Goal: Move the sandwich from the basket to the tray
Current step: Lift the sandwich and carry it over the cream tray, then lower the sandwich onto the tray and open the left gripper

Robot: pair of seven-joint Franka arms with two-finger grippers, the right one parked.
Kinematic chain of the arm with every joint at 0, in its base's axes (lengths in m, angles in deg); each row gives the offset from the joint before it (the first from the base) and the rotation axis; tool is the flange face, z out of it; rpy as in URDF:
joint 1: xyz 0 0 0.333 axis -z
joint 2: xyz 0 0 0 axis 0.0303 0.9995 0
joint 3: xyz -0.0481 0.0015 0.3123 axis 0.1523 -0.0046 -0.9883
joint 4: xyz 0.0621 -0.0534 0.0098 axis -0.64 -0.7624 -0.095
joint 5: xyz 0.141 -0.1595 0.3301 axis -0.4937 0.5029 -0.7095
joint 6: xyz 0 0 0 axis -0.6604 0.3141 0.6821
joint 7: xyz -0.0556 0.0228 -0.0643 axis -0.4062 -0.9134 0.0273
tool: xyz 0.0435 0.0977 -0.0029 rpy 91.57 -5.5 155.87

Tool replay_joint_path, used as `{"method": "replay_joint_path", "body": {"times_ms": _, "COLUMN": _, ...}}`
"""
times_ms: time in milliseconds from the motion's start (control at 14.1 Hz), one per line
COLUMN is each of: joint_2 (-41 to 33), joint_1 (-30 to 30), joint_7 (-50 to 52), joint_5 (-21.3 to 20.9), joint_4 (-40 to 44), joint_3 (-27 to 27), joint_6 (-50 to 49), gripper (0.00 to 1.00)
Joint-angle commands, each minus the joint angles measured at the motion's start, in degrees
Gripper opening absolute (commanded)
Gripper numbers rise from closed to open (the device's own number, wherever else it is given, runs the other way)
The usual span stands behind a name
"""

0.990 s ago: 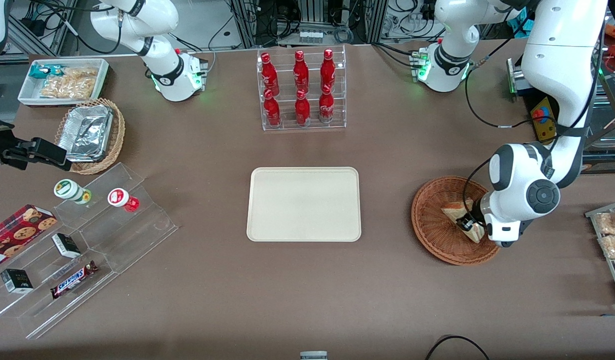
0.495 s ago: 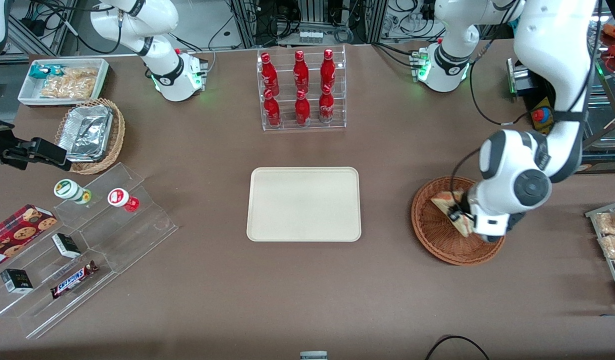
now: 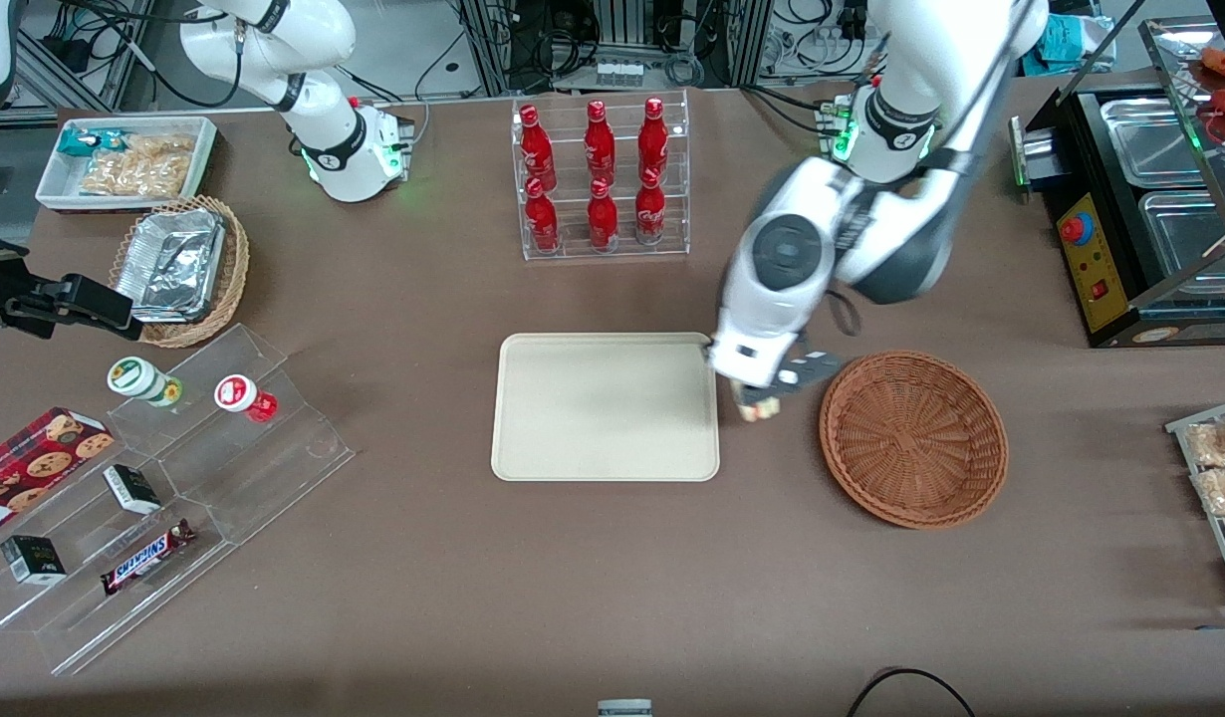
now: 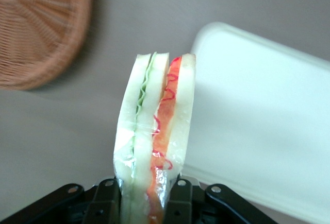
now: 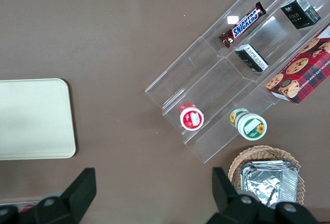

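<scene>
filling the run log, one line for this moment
phase: carry | gripper: shut on sandwich | position: between basket and tray

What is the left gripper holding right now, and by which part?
The gripper holds the sandwich, fingers clamped on the two bread faces at one end, the rest sticking out. It hangs between the basket and the tray.

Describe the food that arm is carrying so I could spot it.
Find the beige tray at mid-table and the round wicker basket beside it. Between them hangs the gripper, jaws shut on a sandwich: a wrapped wedge of white bread with green and red filling, the only food held off the table.
</scene>
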Motion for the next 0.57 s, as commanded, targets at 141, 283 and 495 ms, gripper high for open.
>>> {"method": "replay_joint_path", "body": {"times_ms": 141, "joint_2": 13.5, "joint_1": 7.4, "joint_7": -1.2, "joint_5": -0.6, "joint_4": 10.4, "joint_3": -1.0, "joint_6": 2.5, "gripper": 0.32}}
{"method": "replay_joint_path", "body": {"times_ms": 283, "joint_2": 18.0, "joint_1": 8.7, "joint_7": -2.6, "joint_5": -0.6, "joint_4": 14.4, "joint_3": -1.0, "joint_6": 3.7, "gripper": 0.32}}
{"method": "replay_joint_path", "body": {"times_ms": 495, "joint_2": 21.7, "joint_1": 10.1, "joint_7": -5.9, "joint_5": -0.5, "joint_4": 18.6, "joint_3": -0.9, "joint_6": 4.5, "gripper": 0.32}}
